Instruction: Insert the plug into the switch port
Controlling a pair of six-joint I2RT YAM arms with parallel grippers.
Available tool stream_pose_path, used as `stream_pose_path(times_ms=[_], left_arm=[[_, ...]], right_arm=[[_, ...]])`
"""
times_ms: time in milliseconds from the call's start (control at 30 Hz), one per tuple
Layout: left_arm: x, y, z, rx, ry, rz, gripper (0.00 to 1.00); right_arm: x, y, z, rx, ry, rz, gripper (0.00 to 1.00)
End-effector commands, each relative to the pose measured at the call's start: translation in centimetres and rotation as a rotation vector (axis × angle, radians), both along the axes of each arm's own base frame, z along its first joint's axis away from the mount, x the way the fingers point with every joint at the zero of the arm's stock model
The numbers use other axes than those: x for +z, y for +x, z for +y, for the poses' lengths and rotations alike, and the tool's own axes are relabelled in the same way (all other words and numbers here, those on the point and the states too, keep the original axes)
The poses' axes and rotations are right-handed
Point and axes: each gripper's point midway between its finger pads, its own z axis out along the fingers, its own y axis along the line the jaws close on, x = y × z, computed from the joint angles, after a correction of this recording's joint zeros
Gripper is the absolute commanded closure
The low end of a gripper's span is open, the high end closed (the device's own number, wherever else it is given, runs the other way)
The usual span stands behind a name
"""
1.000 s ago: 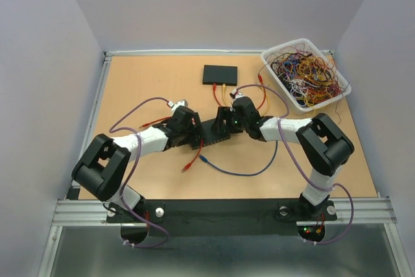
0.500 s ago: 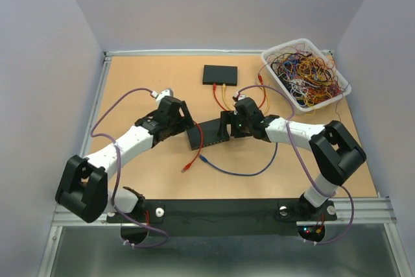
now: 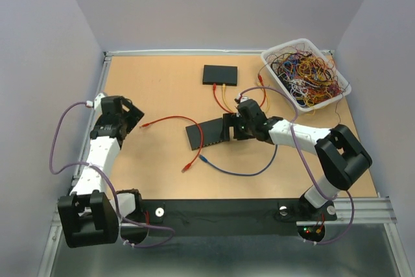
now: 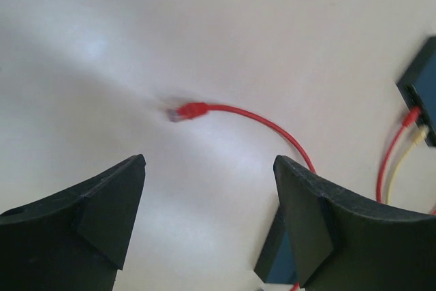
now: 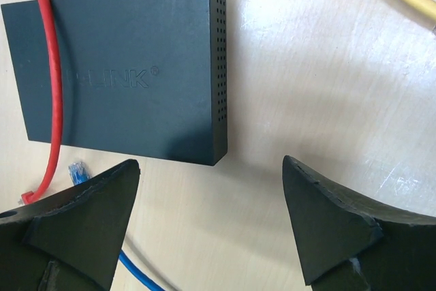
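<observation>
A dark switch lies flat mid-table; it also shows in the right wrist view. A red cable runs over it. One red plug lies loose on the table to its left, and shows in the left wrist view. The other red plug lies in front. My left gripper is open and empty near the table's left edge, apart from the plug. My right gripper is open and empty at the switch's right end.
A second black switch sits at the back with red and yellow cables plugged in. A blue cable with its plug lies in front of the near switch. A white bin of tangled cables stands at back right.
My left arm has swung away from the switch to the table's left edge. The red plug now lies loose on the table. My right gripper has stayed by the switch.
</observation>
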Motion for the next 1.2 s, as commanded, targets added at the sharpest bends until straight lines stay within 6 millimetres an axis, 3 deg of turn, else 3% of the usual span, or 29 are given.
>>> stream_pose_path(times_ms=[0,200,500,667,1167], left_arm=[[-1.9,-1.3,2.6,0.04,-0.025,0.036,0.12],[-4.2,-0.6,3.0,0.008,-0.099,0.046,0.14],[-5.1,1.4,2.5,-0.006,-0.171,-0.01,0.16],[-5.4,2.1,2.1,0.002,-0.228,-0.044,0.22],[-7.7,1.8,1.3,-0.009,-0.275,-0.008,0.35]], right_arm=[[0.3,-0.7,0.0,0.02,0.006,-0.009,0.1],[-0.2,-1.0,-0.3,0.018,-0.003,0.002,0.1],[-1.3,-1.4,-0.8,0.011,-0.026,0.019,0.1],[-1.4,-1.3,-1.0,0.009,-0.032,0.012,0.1],[-2.4,-1.3,-1.0,0.011,-0.05,0.025,0.1]])
